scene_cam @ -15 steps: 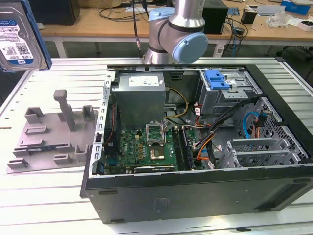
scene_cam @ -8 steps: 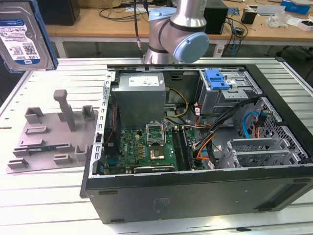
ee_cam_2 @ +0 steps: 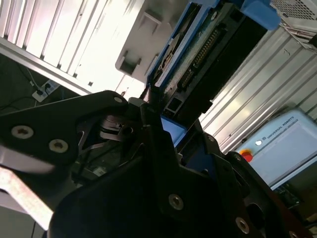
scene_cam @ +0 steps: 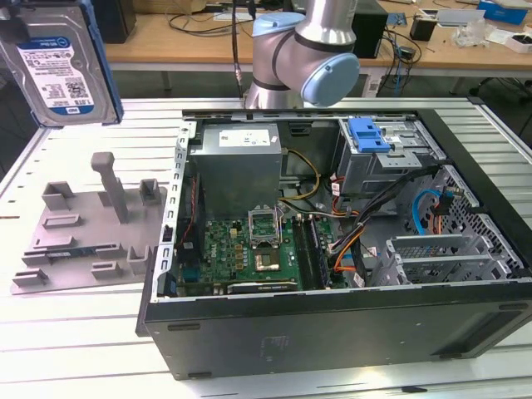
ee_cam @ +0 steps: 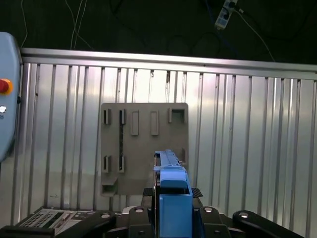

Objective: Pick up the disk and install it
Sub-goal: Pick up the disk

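exterior view: bright, even | second wrist view: glare on table (ee_cam_2: 59, 34) slats

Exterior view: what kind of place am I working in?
Probably a robotics or electronics lab: an open black desktop computer case on a ribbed aluminium table, cable-strewn wooden desks behind.

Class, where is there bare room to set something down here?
In the exterior view, bare table in front of and behind the grey fixture plate, and the strip before the computer case. Inside the case, boards and cables crowd.
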Tool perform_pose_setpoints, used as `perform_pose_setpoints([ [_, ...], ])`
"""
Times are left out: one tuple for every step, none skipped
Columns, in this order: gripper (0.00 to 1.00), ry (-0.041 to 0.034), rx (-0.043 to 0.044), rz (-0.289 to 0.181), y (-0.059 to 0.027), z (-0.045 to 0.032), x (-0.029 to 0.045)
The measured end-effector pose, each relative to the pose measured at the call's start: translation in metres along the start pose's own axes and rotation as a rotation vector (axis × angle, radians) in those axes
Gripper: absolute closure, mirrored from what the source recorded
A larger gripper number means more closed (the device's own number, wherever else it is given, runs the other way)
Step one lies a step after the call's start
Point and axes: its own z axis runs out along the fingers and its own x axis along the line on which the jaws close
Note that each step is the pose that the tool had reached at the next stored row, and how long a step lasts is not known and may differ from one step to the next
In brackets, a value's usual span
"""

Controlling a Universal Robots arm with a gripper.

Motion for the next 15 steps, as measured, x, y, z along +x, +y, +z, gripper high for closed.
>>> perform_pose_setpoints([
  [0.63, 0.0000, 0.0000, 0.000, -0.0033, -0.0003, 0.0021],
  [0.63, 0.0001, 0.0000, 0.000, -0.0077, -0.0007, 0.0049],
  [0.63, 0.0000, 0.0000, 0.000, -0.0105, -0.0009, 0.0066],
  [0.63, 0.0001, 0.0000, 0.000, -0.0155, -0.0013, 0.0097],
  [0.63, 0.0001, 0.0000, 0.000, -0.0205, -0.0017, 0.0130],
  [0.63, 0.0001, -0.0001, 0.000, -0.0263, -0.0020, 0.0167],
  [0.63, 0.0000, 0.0001, 0.000, -0.0315, -0.0022, 0.0198],
  [0.63, 0.0000, 0.0000, 0.000, -0.0359, -0.0024, 0.0224],
  [0.63, 0.0000, 0.0000, 0.000, -0.0392, -0.0025, 0.0243],
  [0.63, 0.0000, 0.0000, 0.000, -0.0422, -0.0026, 0.0260],
  [0.63, 0.0000, 0.0000, 0.000, -0.0463, -0.0027, 0.0284],
  [0.63, 0.0000, 0.0001, 0.000, -0.0493, -0.0028, 0.0301],
  [0.63, -0.0001, 0.0000, 0.000, -0.0531, -0.0029, 0.0324],
  [0.63, -0.0001, 0.0000, 0.000, -0.0559, -0.0030, 0.0340],
  [0.63, -0.0003, 0.0000, 0.000, -0.0594, -0.0030, 0.0361],
])
